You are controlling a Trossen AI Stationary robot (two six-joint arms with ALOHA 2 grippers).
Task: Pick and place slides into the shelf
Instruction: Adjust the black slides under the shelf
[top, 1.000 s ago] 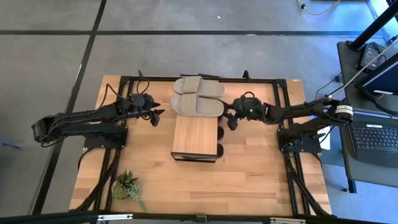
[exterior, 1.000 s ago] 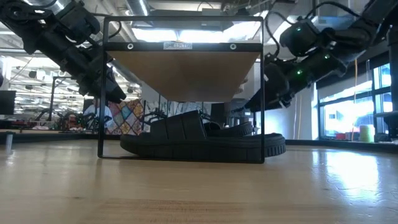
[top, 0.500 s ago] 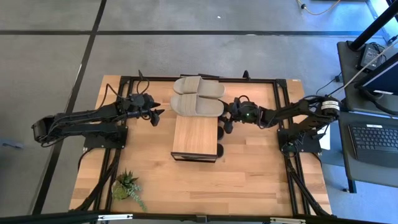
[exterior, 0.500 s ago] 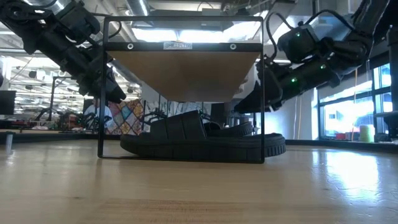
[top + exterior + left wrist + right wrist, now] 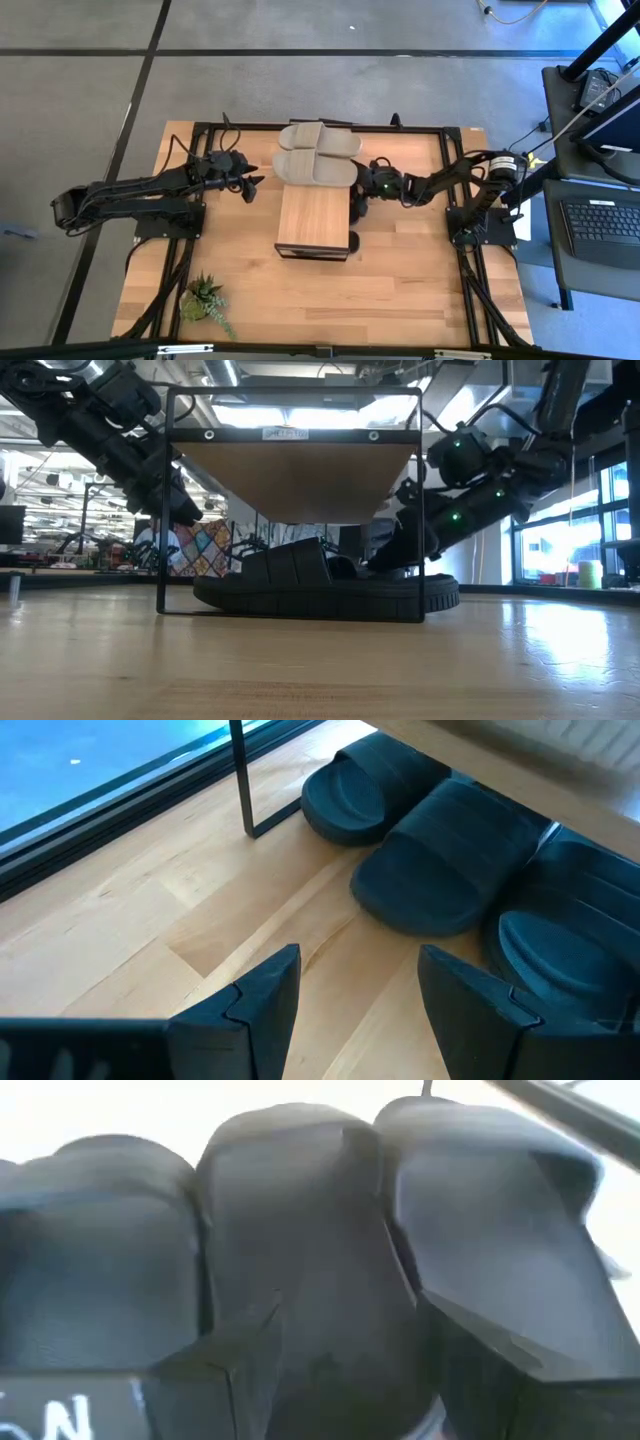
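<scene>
The shelf stands mid-table, with two beige slides lying side by side on the far end of its wood top. Black slides rest sole-down on the table under it. In the left wrist view three of them show. My right gripper hangs low at the shelf's right side. It is open, and its fingers stand on either side of a black slide. My left gripper waits open to the left of the shelf, above the table.
The shelf's thin dark posts frame the opening beside my right arm. A small potted plant sits at the near left of the table. Dark rails run along the table's edges. A laptop lies on a stand off the right side.
My right gripper has gone down and toward the shelf's right side, closing in on the black slides under it, with its fingers open throughout. The slides and the shelf have kept still.
</scene>
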